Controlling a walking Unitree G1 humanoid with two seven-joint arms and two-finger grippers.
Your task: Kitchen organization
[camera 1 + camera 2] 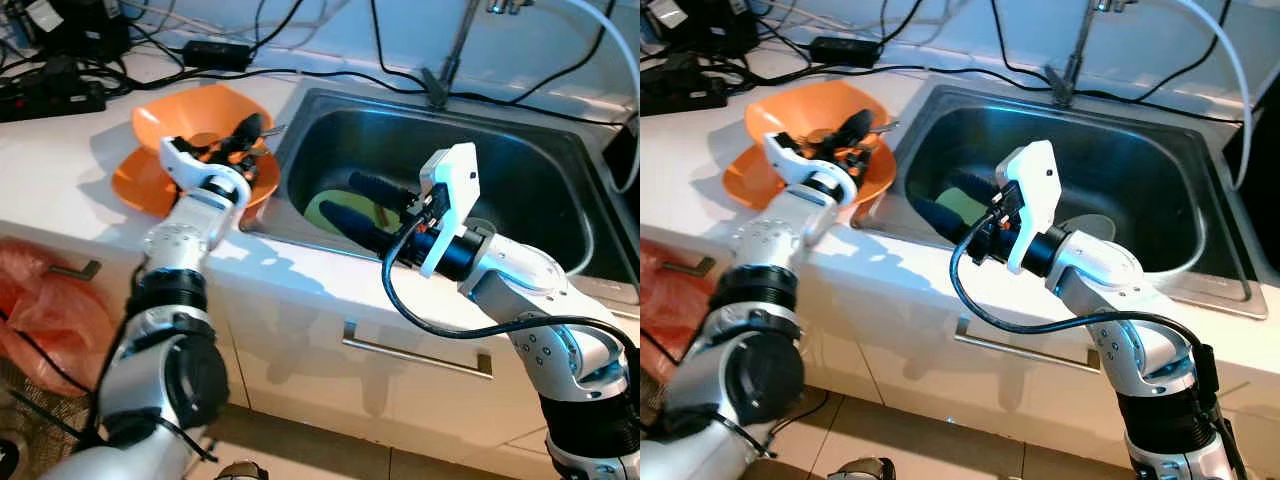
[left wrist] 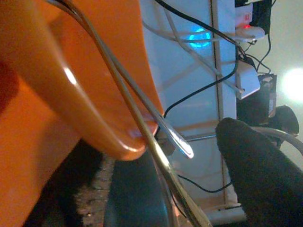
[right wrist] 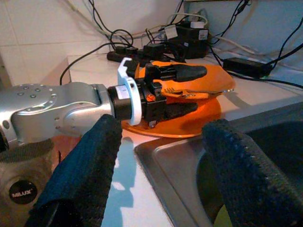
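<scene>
The right tool (image 1: 352, 203) hangs over the near rim of the stainless steel sink (image 1: 520, 170), its two black fingers (image 3: 236, 175) spread wide and grasping nothing; a yellow-green dish (image 1: 345, 212) lies in the basin just below them. Across the white bench (image 1: 80, 170), the left tool (image 3: 177, 90) reaches into the orange plastic bowl (image 1: 195, 115), which sits on an orange plate (image 1: 135, 185), with thin metal cutlery (image 3: 199, 91) between its parted fingers. Black cables (image 1: 60, 85) lie beyond it.
</scene>
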